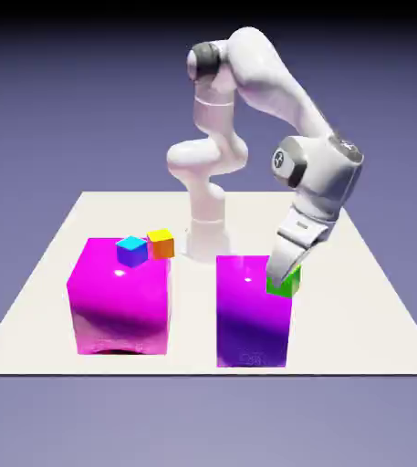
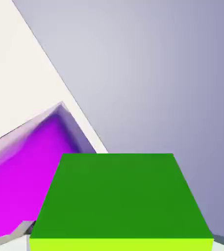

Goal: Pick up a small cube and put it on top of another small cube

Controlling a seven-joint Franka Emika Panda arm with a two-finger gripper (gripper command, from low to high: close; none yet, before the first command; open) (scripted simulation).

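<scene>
The lime-green cube [image 1: 285, 283] sits between the fingers of the gripper [image 1: 283, 279], which are closed on its sides and hold it at the upper near corner of the purple block [image 1: 253, 315], on the exterior view's right; whether the cube touches the block's top cannot be told. In the hand view the green cube [image 2: 121, 198] fills the lower middle of the picture, its dark green face broad and a bright lime strip along the bottom edge, with only slivers of the grey fingertips [image 2: 11, 239] showing at its sides. Beyond it lie a magenta-purple block face [image 2: 30, 162], a wedge of the white table [image 2: 15, 73] and the blue-violet backdrop. The orange cube [image 1: 161, 243] with its yellowish top rests on the big magenta block [image 1: 120, 301] at the exterior view's left, touching or just beside the cyan-topped blue cube [image 1: 131, 250]. The white arm [image 1: 276, 91] arches from its base down to the gripper, well apart from the orange cube.
</scene>
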